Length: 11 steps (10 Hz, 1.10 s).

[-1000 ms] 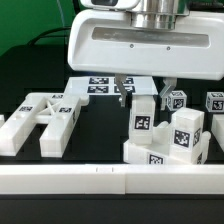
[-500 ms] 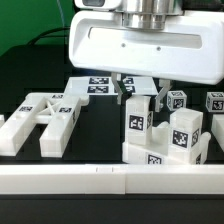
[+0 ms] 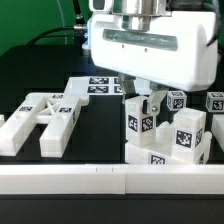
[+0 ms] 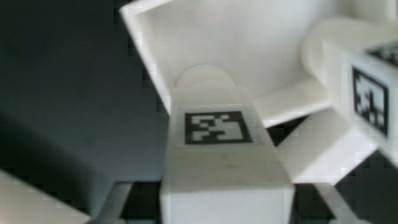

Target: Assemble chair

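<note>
My gripper (image 3: 143, 94) is shut on a white chair leg (image 3: 140, 120) with a square tag on its face. The leg hangs upright, its lower end just above a low tagged block (image 3: 150, 157) at the front. In the wrist view the leg (image 4: 221, 130) runs out from between the fingers (image 4: 121, 205), with my gripper (image 4: 221, 208) closed around its near end. A tall tagged block (image 3: 187, 135) stands close to the exterior view's right of the leg. An H-shaped white frame piece (image 3: 42, 118) lies at the exterior view's left.
The marker board (image 3: 92, 86) lies flat behind the gripper. Two small tagged pieces (image 3: 176, 100) (image 3: 215, 102) stand at the back right. A white rail (image 3: 110, 180) runs along the front edge. The arm's wide white body (image 3: 150, 50) hangs over the scene.
The arm has turned. The leg has turned with the gripper and is still upright.
</note>
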Each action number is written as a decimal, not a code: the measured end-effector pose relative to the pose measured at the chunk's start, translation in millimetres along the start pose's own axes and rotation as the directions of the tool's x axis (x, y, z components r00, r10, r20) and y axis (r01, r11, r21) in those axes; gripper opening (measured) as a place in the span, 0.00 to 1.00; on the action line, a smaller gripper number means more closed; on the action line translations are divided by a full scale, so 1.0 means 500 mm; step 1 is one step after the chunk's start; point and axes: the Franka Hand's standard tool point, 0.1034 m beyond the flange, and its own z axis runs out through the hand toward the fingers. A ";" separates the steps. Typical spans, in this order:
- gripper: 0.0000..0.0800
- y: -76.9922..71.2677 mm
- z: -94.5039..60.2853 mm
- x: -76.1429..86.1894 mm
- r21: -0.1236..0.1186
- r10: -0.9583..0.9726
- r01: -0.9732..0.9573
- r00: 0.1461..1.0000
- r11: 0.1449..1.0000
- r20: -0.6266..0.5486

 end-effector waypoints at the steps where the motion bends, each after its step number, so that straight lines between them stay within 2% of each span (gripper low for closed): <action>1: 0.37 -0.002 0.000 -0.002 0.001 0.072 -0.072 0.997 0.997 0.002; 4: 0.37 -0.003 0.000 -0.003 0.004 0.250 -0.250 0.968 0.968 0.008; 5: 0.37 -0.002 0.001 -0.003 0.004 0.227 -0.227 0.974 0.974 0.008; 6: 0.59 -0.002 0.001 -0.003 0.004 0.199 -0.199 0.980 0.980 0.008; 7: 0.75 -0.004 -0.002 -0.006 0.004 0.156 -0.156 0.988 0.988 0.009; 8: 0.75 -0.005 -0.002 -0.010 0.001 0.091 -0.091 0.996 0.996 0.007; 9: 0.80 -0.007 -0.002 -0.016 -0.002 -0.021 0.021 1.000 1.000 0.003; 11: 0.81 -0.007 0.001 -0.019 -0.005 -0.257 0.257 0.966 0.966 0.001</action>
